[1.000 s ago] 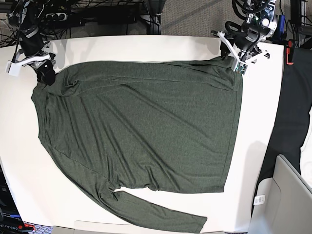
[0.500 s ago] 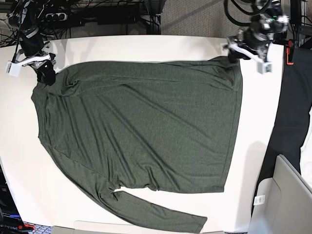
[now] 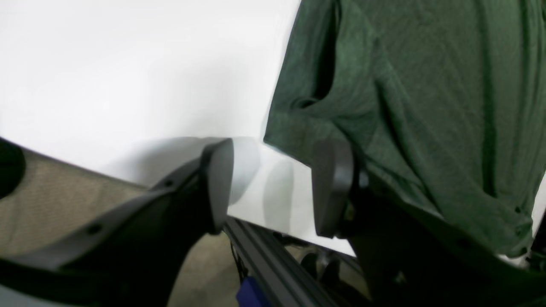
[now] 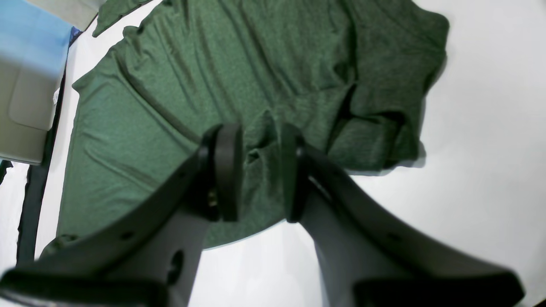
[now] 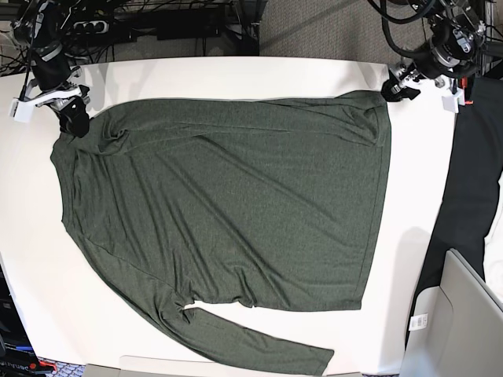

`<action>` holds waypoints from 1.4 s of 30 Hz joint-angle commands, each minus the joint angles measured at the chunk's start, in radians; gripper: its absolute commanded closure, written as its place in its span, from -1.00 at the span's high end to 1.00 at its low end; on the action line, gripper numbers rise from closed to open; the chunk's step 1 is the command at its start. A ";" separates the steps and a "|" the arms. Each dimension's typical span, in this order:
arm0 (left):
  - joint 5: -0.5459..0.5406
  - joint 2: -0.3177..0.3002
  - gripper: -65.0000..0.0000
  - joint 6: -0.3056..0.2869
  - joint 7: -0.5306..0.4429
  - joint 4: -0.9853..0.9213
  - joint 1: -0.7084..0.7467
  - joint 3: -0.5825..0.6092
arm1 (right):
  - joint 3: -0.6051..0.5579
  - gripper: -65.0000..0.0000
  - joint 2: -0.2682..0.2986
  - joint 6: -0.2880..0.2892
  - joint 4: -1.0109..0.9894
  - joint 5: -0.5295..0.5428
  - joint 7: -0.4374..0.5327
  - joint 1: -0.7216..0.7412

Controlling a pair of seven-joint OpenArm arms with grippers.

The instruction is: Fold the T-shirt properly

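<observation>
The dark olive-green T-shirt (image 5: 236, 204) lies spread flat on the white table (image 5: 236, 75), with one long sleeve running along the front edge. My right gripper (image 5: 72, 118) sits at the shirt's far-left corner. In the right wrist view it (image 4: 259, 170) is part open above the T-shirt (image 4: 213, 64), holding nothing. My left gripper (image 5: 397, 86) hovers just off the shirt's far-right corner. In the left wrist view it (image 3: 275, 187) is open, with only bare table between the pads (image 3: 217, 183) and the T-shirt (image 3: 426, 85) lying beside the right pad.
A grey bin (image 5: 456, 314) stands off the table at the lower right, beside a dark cloth strip (image 5: 471, 196). Cables and a power strip (image 5: 86, 27) run behind the far edge. A black frame rail (image 3: 273, 264) runs under the table's edge.
My left gripper has opened slightly and drawn away up and to the right. The shirt's far-right corner still lies flat. The right gripper has not moved.
</observation>
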 commanded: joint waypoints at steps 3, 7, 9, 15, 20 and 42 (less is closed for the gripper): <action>-0.021 -0.007 -0.07 0.003 0.014 -0.042 -0.008 -0.002 | 0.004 -0.49 0.010 0.012 0.014 0.023 0.022 0.001; -0.021 -0.007 -0.07 0.003 0.014 -0.073 -0.035 -0.002 | 0.004 -0.49 0.010 0.012 0.014 0.023 0.022 0.001; -0.021 -0.007 -0.07 0.003 0.014 -0.091 -0.052 -0.002 | 0.004 -0.49 0.009 0.012 0.014 0.023 0.022 0.001; -0.021 0.028 -0.08 0.002 0.015 -0.133 -0.075 0.026 | 0.004 -0.49 0.009 0.012 0.014 0.023 0.022 0.001; -0.021 0.040 -0.08 0.002 0.010 -0.136 -0.075 0.101 | 0.004 -0.49 0.009 0.012 0.014 0.023 0.022 0.001; -0.022 0.033 -1.00 0.002 0.000 -0.047 -0.118 0.113 | 0.011 -0.49 0.018 0.012 0.014 0.023 0.020 -0.062</action>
